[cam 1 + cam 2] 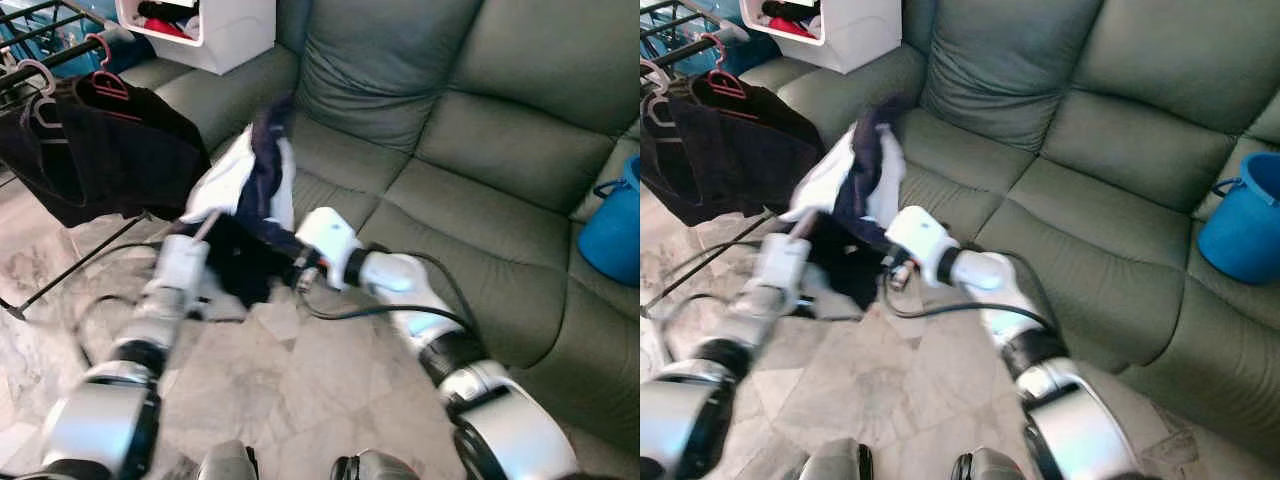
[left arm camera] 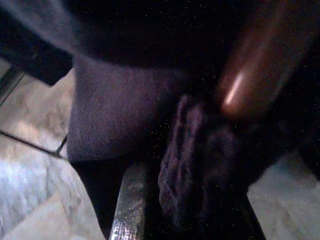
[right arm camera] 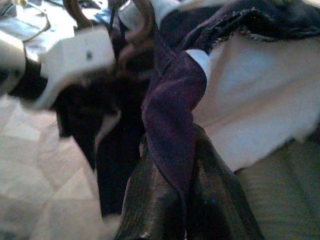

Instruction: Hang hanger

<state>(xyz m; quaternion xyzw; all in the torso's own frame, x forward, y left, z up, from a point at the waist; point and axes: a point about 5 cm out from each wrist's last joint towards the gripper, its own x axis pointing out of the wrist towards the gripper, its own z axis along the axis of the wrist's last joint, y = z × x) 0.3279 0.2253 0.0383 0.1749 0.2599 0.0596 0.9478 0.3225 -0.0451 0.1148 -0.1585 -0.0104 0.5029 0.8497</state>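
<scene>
A navy and white garment (image 1: 255, 180) hangs bunched between my two grippers in front of the sofa. My right gripper (image 1: 297, 270) reaches in from the right, and in its wrist view the fingers (image 3: 150, 200) are shut on a navy band of the cloth (image 3: 172, 115). A brown curved hanger hook (image 3: 144, 22) shows blurred just beyond it. My left gripper (image 1: 195, 235) comes up from below on the left, buried in the garment. Its wrist view shows dark cloth (image 2: 187, 165) bunched between its fingers. At far left a drying rack (image 1: 40, 45) carries a dark garment (image 1: 100, 150) on a red hanger (image 1: 105, 80).
The green sofa (image 1: 450, 130) runs across the back and right. On it sit a white box (image 1: 235, 30) at the far left and a blue bucket (image 1: 612, 230) at the right. The rack's black leg (image 1: 70, 265) crosses the marble floor (image 1: 320, 380).
</scene>
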